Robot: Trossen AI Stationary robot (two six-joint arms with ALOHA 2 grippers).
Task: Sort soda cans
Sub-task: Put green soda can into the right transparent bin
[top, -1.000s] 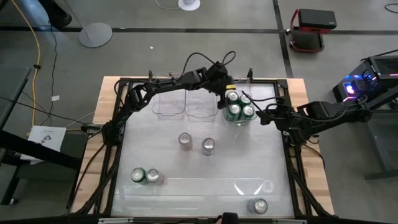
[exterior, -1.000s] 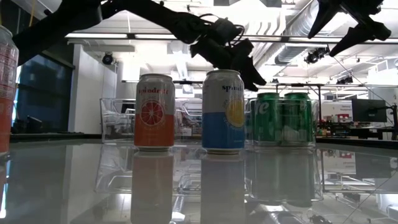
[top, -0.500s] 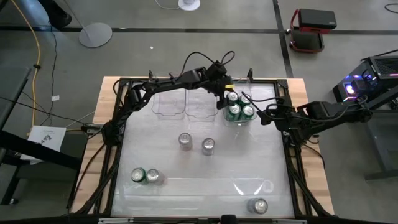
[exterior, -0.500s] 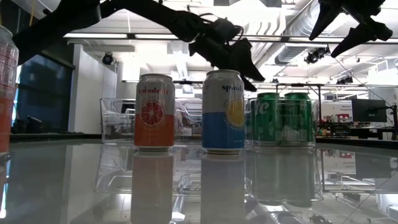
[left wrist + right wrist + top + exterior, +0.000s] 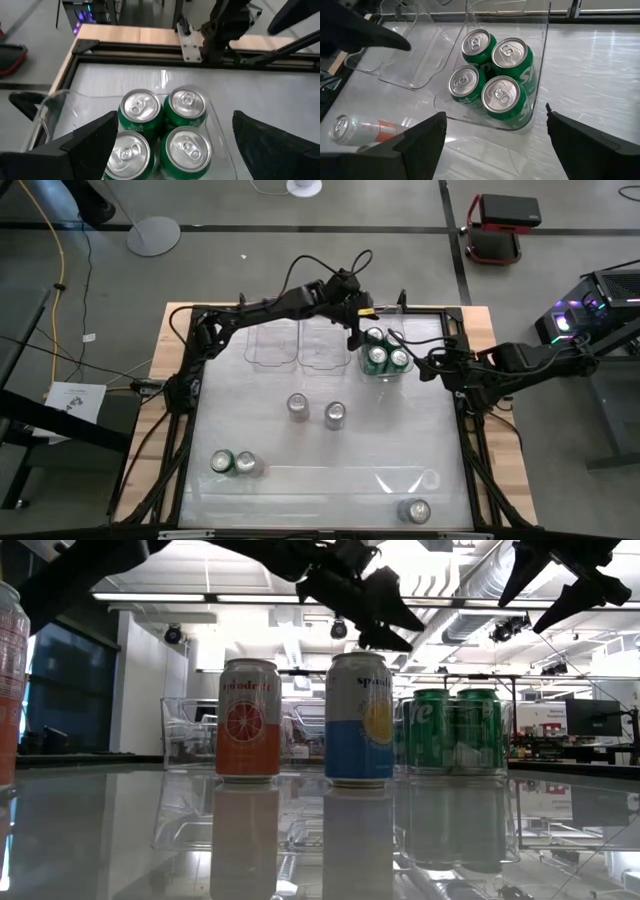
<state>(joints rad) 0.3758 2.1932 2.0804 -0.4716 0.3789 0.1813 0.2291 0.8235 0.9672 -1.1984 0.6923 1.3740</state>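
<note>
Table [image 5: 300, 480] w/ cans [image 5: 334, 415], clear bins [image 5: 272, 348]

I see green cans [image 5: 490, 75] w/ shiny metal tops, glossy painted sides, in a clear smooth plastic bin [image 5: 540, 60] just below my left gripper [image 5: 170, 145], matt black. Tabletop [image 5: 300, 450] glossy, reflective; edge bare wood [image 5: 175, 315].

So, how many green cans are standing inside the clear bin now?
4: the green cans stand upright in a tight two-by-two cluster in the clear bin. A fifth green can stands outside it, near the table's front left.
</note>
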